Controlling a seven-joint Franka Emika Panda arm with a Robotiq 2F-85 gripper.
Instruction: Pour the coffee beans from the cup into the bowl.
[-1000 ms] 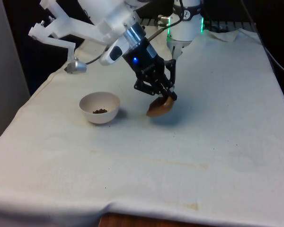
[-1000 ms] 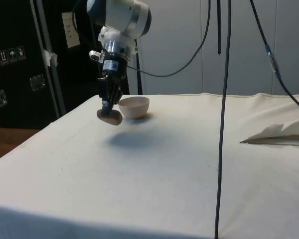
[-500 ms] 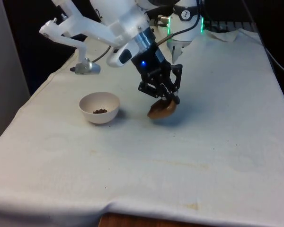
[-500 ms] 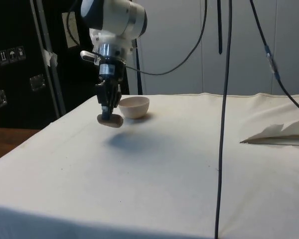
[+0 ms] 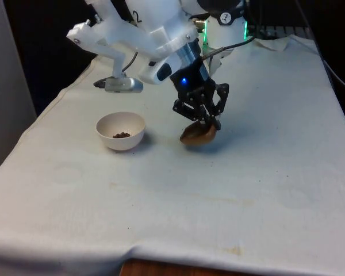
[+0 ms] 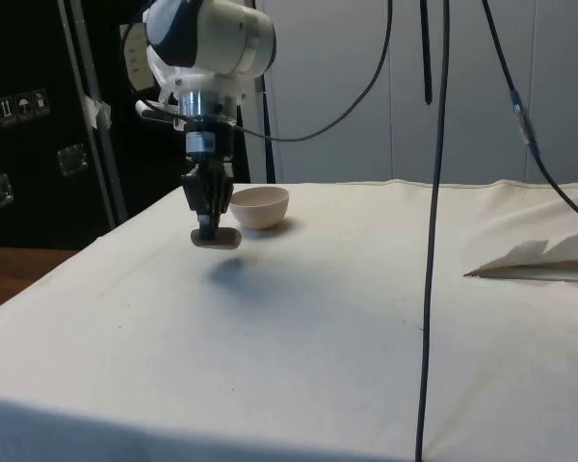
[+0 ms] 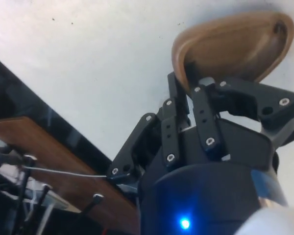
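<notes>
A white bowl (image 5: pixel 121 130) with a few dark coffee beans (image 5: pixel 121 135) in it sits on the cloth towards the front view's left; the side view has the bowl (image 6: pixel 259 207) just behind the gripper. My gripper (image 5: pixel 210 123) is shut on the rim of a small brown cup (image 5: pixel 198 135), which hangs close above the cloth to the right of the bowl. In the side view the brown cup (image 6: pixel 217 239) is nearly level under the gripper (image 6: pixel 207 227). The wrist view looks into the brown cup (image 7: pixel 235 46), and it appears empty.
The white cloth (image 5: pixel 178 195) covers the whole table. A crumpled white sheet (image 6: pixel 544 260) lies at the side view's right. Black cables (image 6: pixel 432 192) hang down in front of the side camera. A separate wooden surface beyond the table appears in the wrist view.
The arm has swung further towards the front view's right, but the gripper is still about as far from the bowl. The cup has turned from tilted to nearly level and has come lower over the cloth.
</notes>
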